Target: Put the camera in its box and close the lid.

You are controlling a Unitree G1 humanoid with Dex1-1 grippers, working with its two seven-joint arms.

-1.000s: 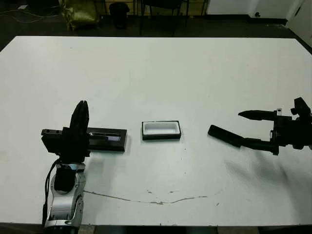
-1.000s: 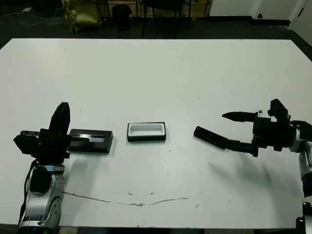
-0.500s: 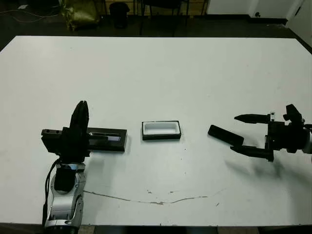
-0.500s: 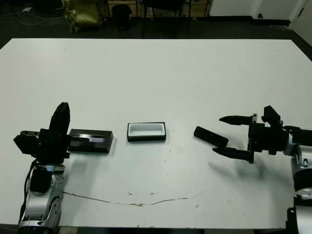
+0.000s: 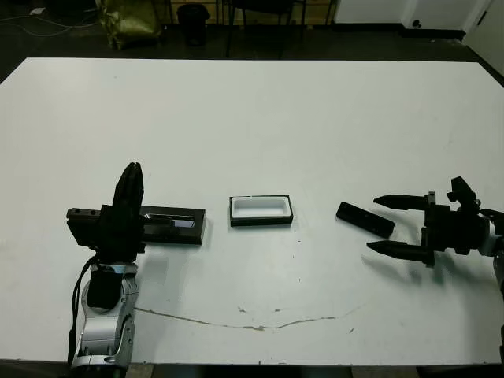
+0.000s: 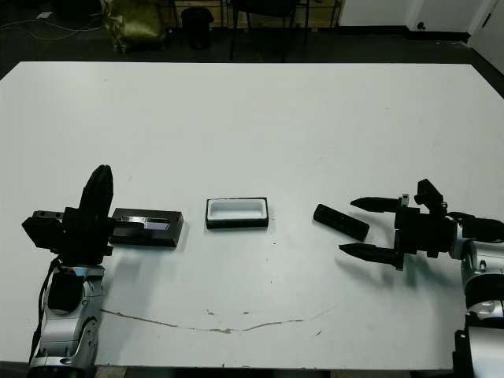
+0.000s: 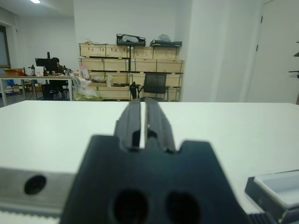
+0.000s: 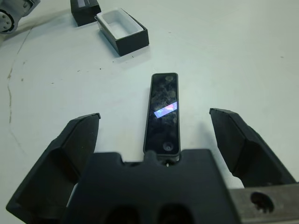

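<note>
The camera (image 5: 365,219) lies flat on the white table, right of centre, a bluish glint on its face (image 8: 162,112). My right gripper (image 5: 376,224) is open, one finger on each side of the camera's right end, not touching it. The box (image 5: 261,210) sits open at the middle, its white lining showing. To its left lies the lid (image 5: 175,224) with its silvery stripe. My left gripper (image 5: 132,170) stands shut and pointing upward at the lid's left end, holding nothing; in the left wrist view its fingers (image 7: 133,122) are pressed together.
A thin dark crack line (image 5: 252,324) runs across the table (image 5: 260,118) near its front edge. Beyond the far edge are chairs and a yellow bag (image 5: 130,20) on a dark floor. The left wrist view shows shelves and a seated person far off.
My right gripper has dropped lower and opened wider, so its open fingers now flank the camera's end. The camera, box, lid and left arm have stayed put.
</note>
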